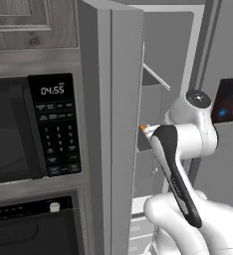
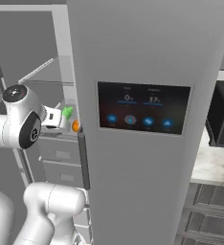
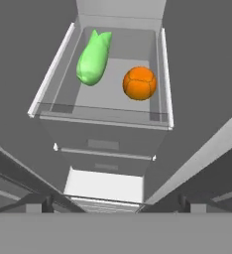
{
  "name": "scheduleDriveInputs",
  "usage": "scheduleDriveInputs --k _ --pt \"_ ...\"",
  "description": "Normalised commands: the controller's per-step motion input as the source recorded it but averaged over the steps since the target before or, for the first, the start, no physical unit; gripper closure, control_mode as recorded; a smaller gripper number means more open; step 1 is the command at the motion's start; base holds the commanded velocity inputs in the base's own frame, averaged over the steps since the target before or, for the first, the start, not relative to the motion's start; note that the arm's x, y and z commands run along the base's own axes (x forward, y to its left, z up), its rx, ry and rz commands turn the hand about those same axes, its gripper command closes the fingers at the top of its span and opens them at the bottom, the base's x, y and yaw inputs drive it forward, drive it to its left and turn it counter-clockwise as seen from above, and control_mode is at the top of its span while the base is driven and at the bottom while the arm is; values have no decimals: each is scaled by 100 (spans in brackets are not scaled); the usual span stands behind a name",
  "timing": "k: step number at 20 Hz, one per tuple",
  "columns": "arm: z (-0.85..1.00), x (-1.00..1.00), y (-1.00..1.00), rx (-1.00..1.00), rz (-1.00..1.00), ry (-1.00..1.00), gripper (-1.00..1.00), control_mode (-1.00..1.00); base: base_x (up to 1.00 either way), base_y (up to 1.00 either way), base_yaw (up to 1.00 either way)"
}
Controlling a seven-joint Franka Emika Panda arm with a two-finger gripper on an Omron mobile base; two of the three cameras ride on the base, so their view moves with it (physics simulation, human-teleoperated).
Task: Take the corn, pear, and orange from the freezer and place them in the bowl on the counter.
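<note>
Honestly, the orange (image 3: 139,83) on the freezer (image 2: 142,57) shelf looks smooth and rolly, so grab it across the middle; gripper (image 3: 116,203) jaws sit spread wide, holding nothing.

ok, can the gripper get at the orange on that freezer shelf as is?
Probably yes. In the hand view the orange lies bare on the shelf beside a green item, nothing over it, and the freezer door stands open.
</note>
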Motion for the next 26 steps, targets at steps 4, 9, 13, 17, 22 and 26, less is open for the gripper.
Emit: scheduleDriveInputs --k 4,9,13,17,22,26 --pt "-27 47 0 1 -3 0 -100 -100 0 0 0" --pt "-25 48 0 1 -4 0 -100 -100 0 0 0" --pt "-21 42 0 1 -5 0 -100 -100 0 0 0" --pt "-19 41 3 2 -17 0 -100 -100 0 0 0" --pt "-6 48 0 9 -17 1 -100 -100 0 0 0" --pt "-10 46 0 6 -9 7 -100 -100 0 0 0"
